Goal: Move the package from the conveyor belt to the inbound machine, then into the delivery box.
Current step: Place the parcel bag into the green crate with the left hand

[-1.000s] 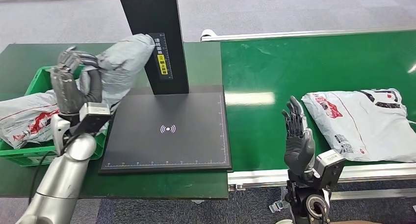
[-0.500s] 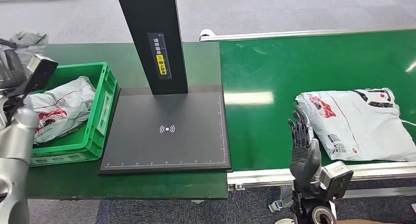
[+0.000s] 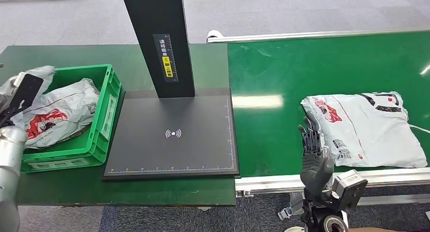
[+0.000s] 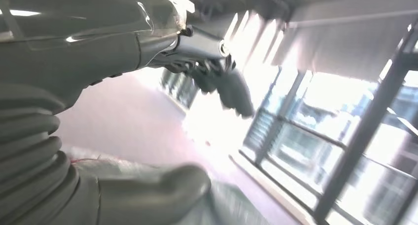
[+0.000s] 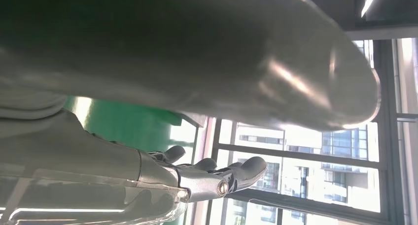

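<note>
On the green conveyor belt (image 3: 284,69) at three o'clock lies a red-printed white package (image 3: 367,128); right hand (image 3: 315,158) released, left hand's (image 4: 98,151) fingers cannot be told.

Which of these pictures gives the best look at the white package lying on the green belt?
The head view. It shows the whole white package flat on the conveyor belt, with its red and black print, just beside the right hand. The right wrist view catches a strip of green belt past the hand; the left wrist view looks toward windows.
</note>
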`<action>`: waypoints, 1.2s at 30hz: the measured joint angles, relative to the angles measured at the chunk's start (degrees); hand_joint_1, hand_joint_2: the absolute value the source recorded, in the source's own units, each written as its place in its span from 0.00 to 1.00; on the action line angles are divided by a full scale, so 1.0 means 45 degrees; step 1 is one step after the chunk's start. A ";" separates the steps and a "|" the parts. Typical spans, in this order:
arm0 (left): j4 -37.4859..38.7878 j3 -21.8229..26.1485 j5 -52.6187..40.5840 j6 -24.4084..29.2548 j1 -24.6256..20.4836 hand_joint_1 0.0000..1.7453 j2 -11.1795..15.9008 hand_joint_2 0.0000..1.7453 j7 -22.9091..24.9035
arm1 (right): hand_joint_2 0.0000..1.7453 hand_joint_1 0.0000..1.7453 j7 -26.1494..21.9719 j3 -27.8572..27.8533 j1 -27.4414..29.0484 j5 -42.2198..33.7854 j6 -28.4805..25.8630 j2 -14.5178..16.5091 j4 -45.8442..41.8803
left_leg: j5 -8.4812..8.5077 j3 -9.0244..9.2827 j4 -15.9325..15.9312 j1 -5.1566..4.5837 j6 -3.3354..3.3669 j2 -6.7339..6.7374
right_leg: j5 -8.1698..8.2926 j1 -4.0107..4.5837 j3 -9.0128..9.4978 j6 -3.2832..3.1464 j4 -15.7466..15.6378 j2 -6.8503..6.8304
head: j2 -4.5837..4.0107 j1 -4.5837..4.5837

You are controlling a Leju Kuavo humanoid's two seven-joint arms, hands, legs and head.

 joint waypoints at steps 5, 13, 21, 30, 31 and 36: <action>-0.0114 0.0203 0.0610 -0.0565 0.0040 0.00 -0.0435 1.00 -0.0558 | 0.00 0.00 0.0000 0.0036 -0.0006 -0.0003 0.0013 -0.0022 0.0086 | 0.0000 0.0002 0.0000 0.0000 0.0000 0.0004 | 0.0002 0.0000 -0.0001 0.0000 0.0001 0.0002 | 0.0005 -0.0004; -0.2305 -0.0434 0.3421 -0.2124 0.0683 0.00 -0.1448 1.00 -0.2174 | 0.00 0.00 0.0033 0.0061 -0.0236 0.0002 0.0038 -0.0021 0.0373 | -0.0001 0.0000 0.0002 -0.0003 0.0000 -0.0005 | 0.0002 -0.0004 0.0002 0.0001 -0.0001 -0.0001 | 0.0002 -0.0004; -0.6746 -0.1953 0.9886 -0.6602 0.3609 0.00 -0.3131 1.00 -0.2886 | 0.00 0.00 0.0259 0.0046 -0.0112 0.0290 0.0106 -0.0018 0.0447 | -0.0021 0.0005 0.0002 -0.0022 0.0005 0.0006 | -0.0002 -0.0027 0.0001 0.0005 -0.0005 0.0004 | 0.0001 -0.0008; -0.9581 -0.4602 1.2610 -0.6726 0.7868 0.00 -0.5476 1.00 -0.2751 | 0.00 0.00 0.1018 0.0478 -0.0385 0.0574 0.0367 0.0222 0.1322 | -0.0045 -0.0005 0.0001 -0.0024 0.0015 0.0002 | -0.0012 -0.0031 0.0002 0.0016 -0.0017 0.0003 | 0.0002 -0.0006; -0.9600 -0.4774 1.2639 -0.6655 0.8147 0.00 -0.5681 1.00 -0.2754 | 0.00 0.00 0.1066 0.0534 -0.0424 0.0576 0.0397 0.0271 0.1455 | -0.0045 -0.0005 0.0001 -0.0023 0.0015 0.0001 | -0.0012 -0.0030 0.0002 0.0016 -0.0017 0.0002 | 0.0004 -0.0006; -0.9702 -0.5225 1.2662 -0.6515 0.8835 0.00 -0.6211 1.00 -0.2773 | 0.00 0.00 0.1123 0.0672 -0.0508 0.0577 0.0449 0.0402 0.1885 | -0.0042 -0.0004 0.0001 -0.0019 0.0013 -0.0002 | -0.0012 -0.0026 0.0004 0.0015 -0.0015 0.0001 | 0.0000 -0.0008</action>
